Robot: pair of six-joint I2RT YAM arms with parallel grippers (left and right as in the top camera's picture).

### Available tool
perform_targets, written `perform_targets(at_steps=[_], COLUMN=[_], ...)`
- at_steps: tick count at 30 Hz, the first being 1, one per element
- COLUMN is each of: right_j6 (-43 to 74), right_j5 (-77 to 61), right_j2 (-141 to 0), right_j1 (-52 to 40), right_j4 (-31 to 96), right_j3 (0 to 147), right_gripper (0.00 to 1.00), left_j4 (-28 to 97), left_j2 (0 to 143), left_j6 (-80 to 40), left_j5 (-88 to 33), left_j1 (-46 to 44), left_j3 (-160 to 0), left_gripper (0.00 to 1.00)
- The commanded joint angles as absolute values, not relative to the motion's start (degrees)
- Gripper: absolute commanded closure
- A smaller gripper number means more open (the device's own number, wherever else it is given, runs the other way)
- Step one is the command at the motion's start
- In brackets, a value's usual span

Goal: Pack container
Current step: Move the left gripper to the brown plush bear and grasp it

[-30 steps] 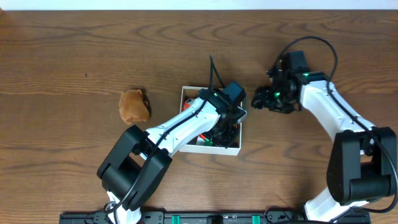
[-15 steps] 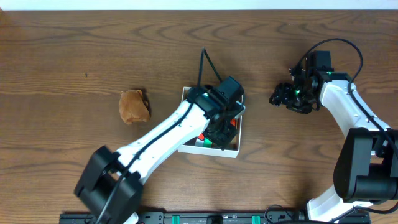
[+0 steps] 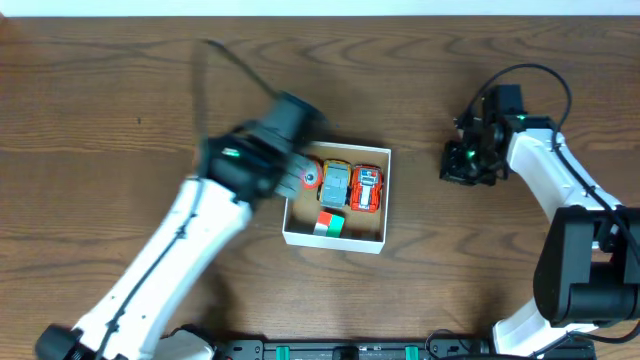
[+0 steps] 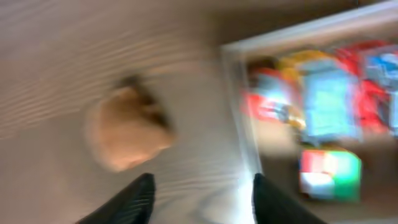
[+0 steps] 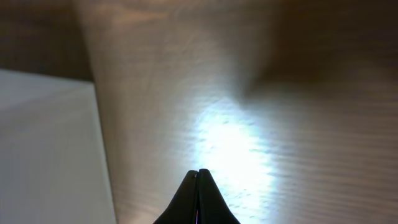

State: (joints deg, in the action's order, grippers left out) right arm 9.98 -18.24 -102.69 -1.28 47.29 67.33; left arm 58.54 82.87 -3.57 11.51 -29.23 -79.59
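My left gripper (image 4: 202, 190) open and empty, right gripper (image 5: 198, 180) pinched closed on nothing, the container (image 3: 334, 240) sits mid-way across the table (image 3: 90, 90); I judge it light, flimsy-walled, slide-prone, best pinched at a wall.

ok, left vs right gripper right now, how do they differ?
Left gripper: jaws apart, nothing between them; right gripper: jaws shut, empty. The left hangs by the container's left wall, beside the brown lump; the right sits off to the container's right, over bare table. The left arm looks blurred overhead, the right sharp. Both hold nothing.
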Motion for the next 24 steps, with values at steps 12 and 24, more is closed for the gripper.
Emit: perform_targets(at_steps=[12,24], right_j6=[12.19,9.87], right_j5=[-7.46,0.25], right_j2=[-98.19,-79.75], right_j1=[-10.2,-9.1], right_j4=[47.97,50.94], right_j3=[67.96,72.2], right_gripper=[0.96,0.16], left_j4=[55.79,54.5], left_j2=[87.79,100.09], left_j6=[-8.25,-12.99], left_j5=[14.87,5.58], left_j1=[-5.41,-3.92], left_j3=[-79.9,-79.83], left_gripper=[0.94,0.37])
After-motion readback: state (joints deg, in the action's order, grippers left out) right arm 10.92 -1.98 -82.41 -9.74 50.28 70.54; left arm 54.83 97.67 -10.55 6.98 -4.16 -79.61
